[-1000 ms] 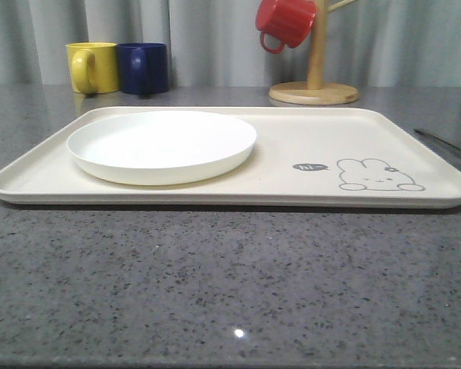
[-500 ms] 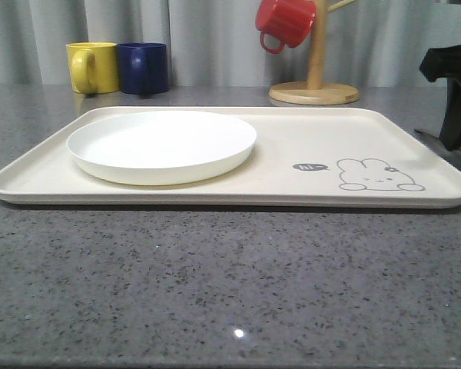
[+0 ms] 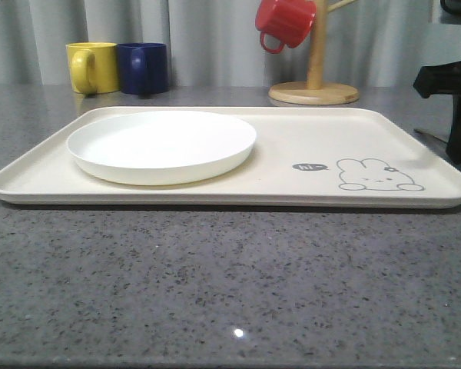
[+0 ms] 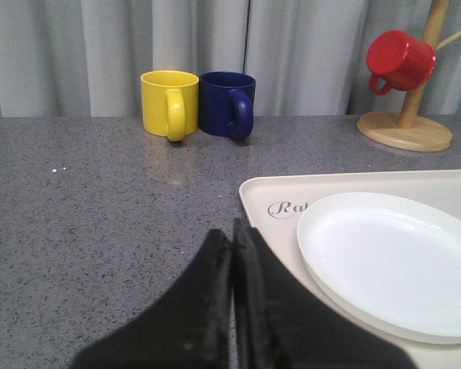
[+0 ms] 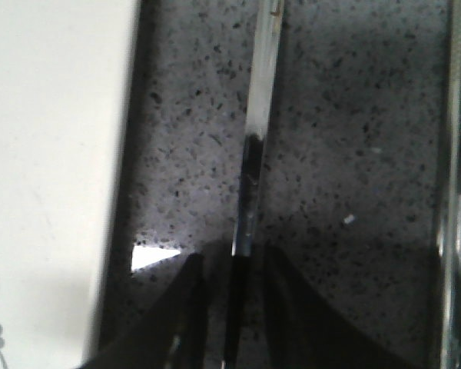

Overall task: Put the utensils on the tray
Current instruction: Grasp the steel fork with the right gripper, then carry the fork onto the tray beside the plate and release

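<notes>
Since a second ago the right tool [image 5: 230, 307] has entered at the tray's [image 3: 292, 154] right edge and descended over the table [image 3: 215, 284]; pickup is imminent. Its fingers stand parted astride a slim utensil [image 5: 257, 115], not yet gripping. The left tool [image 4: 232, 292] is clenched, empty. Tray carries a plate [image 3: 161, 144], no utensils.

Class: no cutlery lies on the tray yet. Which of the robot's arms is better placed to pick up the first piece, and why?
The right. Its gripper is open astride a utensil lying beside the tray. The left gripper is shut, away from the plate.
</notes>
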You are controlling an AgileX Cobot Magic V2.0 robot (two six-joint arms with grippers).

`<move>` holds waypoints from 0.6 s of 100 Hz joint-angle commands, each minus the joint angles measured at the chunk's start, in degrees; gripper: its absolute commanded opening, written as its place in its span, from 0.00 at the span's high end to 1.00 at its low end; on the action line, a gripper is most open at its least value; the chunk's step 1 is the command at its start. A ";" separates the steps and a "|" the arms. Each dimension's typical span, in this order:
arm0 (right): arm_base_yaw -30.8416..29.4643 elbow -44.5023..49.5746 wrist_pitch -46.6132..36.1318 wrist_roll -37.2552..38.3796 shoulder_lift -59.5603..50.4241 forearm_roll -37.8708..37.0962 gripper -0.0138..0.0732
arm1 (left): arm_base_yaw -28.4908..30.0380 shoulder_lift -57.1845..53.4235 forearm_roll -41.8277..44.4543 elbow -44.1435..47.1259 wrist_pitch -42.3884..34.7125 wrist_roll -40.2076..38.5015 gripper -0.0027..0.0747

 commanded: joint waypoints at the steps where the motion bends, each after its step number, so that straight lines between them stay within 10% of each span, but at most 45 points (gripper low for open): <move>1: -0.34 -2.17 -1.40 -0.44 -1.84 -0.06 0.74 | -0.39 0.15 -0.24 -1.66 -4.87 -0.18 0.99; 16: -0.34 -3.74 -0.14 -0.39 -2.38 -0.06 0.90 | -0.39 0.15 -0.24 -1.66 -4.87 -0.18 0.99; 60: 4.74 -9.40 2.62 11.60 -9.36 0.97 0.90 | -0.39 0.15 -0.24 -1.66 -4.87 -0.18 0.99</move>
